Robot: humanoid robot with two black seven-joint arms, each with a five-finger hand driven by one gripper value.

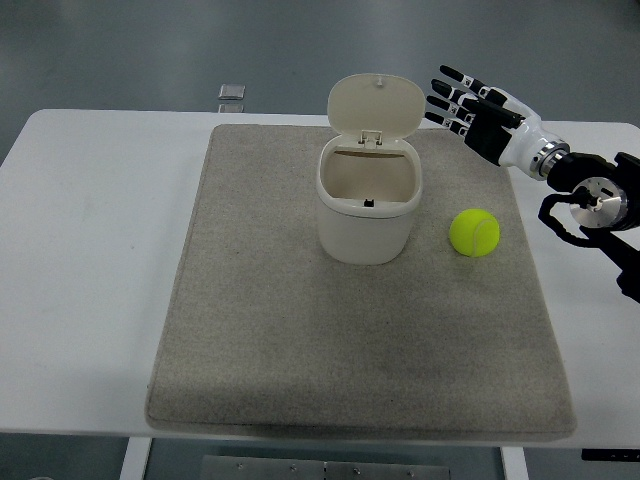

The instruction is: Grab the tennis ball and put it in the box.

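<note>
A yellow-green tennis ball (474,233) lies on the grey mat (300,340), to the right of a cream box (368,200) whose hinged lid stands up and open at the back. My right hand (462,100) comes in from the right edge and hovers above the mat's far right corner. It sits beyond and above the ball, its fingers spread and holding nothing. The box's inside looks empty apart from a small dark latch at the front rim.
The mat covers most of the white table (90,250). A small clear-grey object (232,93) lies on the floor beyond the table's far edge.
</note>
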